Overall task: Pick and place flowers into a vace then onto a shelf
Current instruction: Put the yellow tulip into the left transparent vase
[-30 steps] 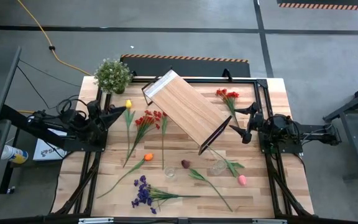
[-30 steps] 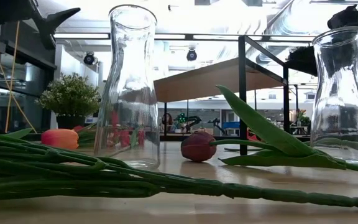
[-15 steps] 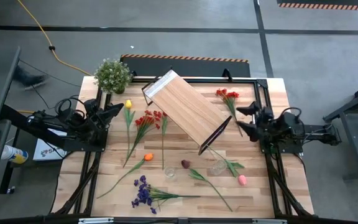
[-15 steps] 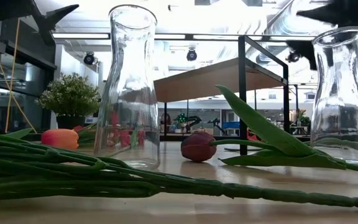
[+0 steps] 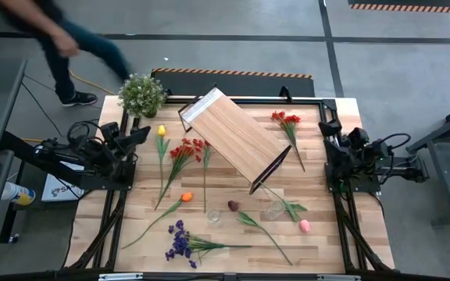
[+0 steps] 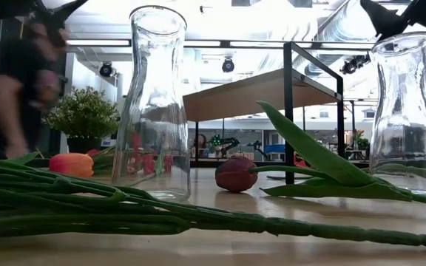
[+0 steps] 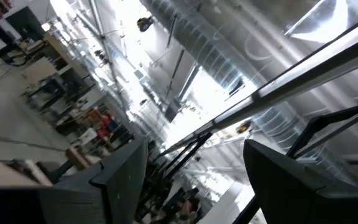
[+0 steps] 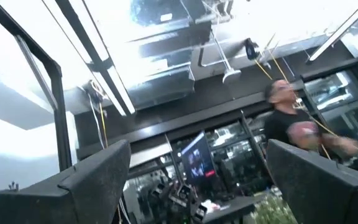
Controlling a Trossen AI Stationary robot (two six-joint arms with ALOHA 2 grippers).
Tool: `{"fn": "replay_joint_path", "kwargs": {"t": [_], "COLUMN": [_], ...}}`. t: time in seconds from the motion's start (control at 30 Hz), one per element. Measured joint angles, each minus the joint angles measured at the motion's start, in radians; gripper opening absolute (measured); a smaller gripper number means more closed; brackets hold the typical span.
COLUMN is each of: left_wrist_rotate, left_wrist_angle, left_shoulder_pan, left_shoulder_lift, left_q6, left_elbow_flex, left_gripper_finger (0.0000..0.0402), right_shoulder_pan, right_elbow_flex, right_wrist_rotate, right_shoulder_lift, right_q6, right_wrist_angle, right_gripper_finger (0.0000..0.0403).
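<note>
Both dark arms are folded back at the butcher-block bench (image 5: pixel 233 234) edges — left hand (image 5: pixel 141 133) and right hand (image 5: pixel 326 127) tilted upward, fingers apart, holding nothing

Industrial lab or workshop: bare concrete floor (image 5: pixel 233 47) with hazard-striped tape (image 5: pixel 233 72), exposed ceiling ductwork (image 7: pixel 229 56), strip lights (image 8: pixel 114 81), monitors (image 8: pixel 194 158) and benches behind.

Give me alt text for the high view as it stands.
Flowers lie scattered on a butcher-block table around a light-wood shelf set diagonally; two empty glass vases stand near the front. The left gripper and right gripper are open at the table's sides, holding nothing; a person passes beyond.
</note>
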Motion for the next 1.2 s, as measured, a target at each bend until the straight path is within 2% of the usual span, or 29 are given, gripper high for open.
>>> {"fn": "replay_joint_path", "kwargs": {"t": [0.27, 0.4, 0.6, 0.7, 0.93, 1.2], "left_wrist_rotate": [0.044, 0.082, 0.081, 0.079, 0.078, 0.075], "left_wrist_angle": [-0.034, -0.182, -0.444, -0.536, -0.696, -0.781], "left_shoulder_pan": [0.0, 0.0, 0.0, 0.0, 0.0, 0.0], "left_shoulder_lift": [0.0, 0.0, 0.03, 0.055, 0.106, 0.119], "left_q6": [0.114, 0.148, 0.15, 0.151, 0.154, 0.154], "left_elbow_flex": [0.105, 0.209, 0.37, 0.438, 0.559, 0.618], "left_gripper_finger": [0.0299, 0.0299, 0.0298, 0.0298, 0.0298, 0.0299], "right_shoulder_pan": [0.0, 0.0, 0.0, 0.0, 0.0, 0.0], "right_elbow_flex": [0.0, 0.0, 0.0, 0.003, 0.077, 0.289], "right_wrist_rotate": [-0.008, -0.04, -0.136, -0.148, -0.153, -0.265], "right_shoulder_lift": [0.0, 0.0, 0.0, 0.0, 0.035, 0.148], "right_q6": [0.001, 0.005, 0.0, 0.0, -0.078, -0.204], "right_wrist_angle": [0.077, 0.149, 0.254, 0.279, 0.259, 0.056], "right_gripper_finger": [0.0366, 0.0365, 0.0365, 0.0365, 0.0365, 0.0365]}}
